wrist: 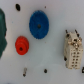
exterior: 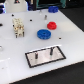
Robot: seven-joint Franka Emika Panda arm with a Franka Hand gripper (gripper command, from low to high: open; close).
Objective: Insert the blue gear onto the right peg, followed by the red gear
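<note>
Step 1 not begun: the large bright-blue flat toothed plastic gear (exterior: 43, 34) lies on the white table (exterior: 70, 40), the small bright-red toothed gear (exterior: 51, 25) just beyond it, both apart from the grey black-edged plate (exterior: 37, 60) with 2 thin dark pegs. Next move, by my reading: descend over the blue gear and grasp it. Wrist view shows both gears' centre holes from above; exterior view alone shows plate and pegs; a gripper finger appears at the wrist view's left edge, but jaw state cannot be told.

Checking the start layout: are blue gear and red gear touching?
Apart. The wrist view shows bare white table between the blue gear and the red gear; the exterior view shows that gap too.
</note>
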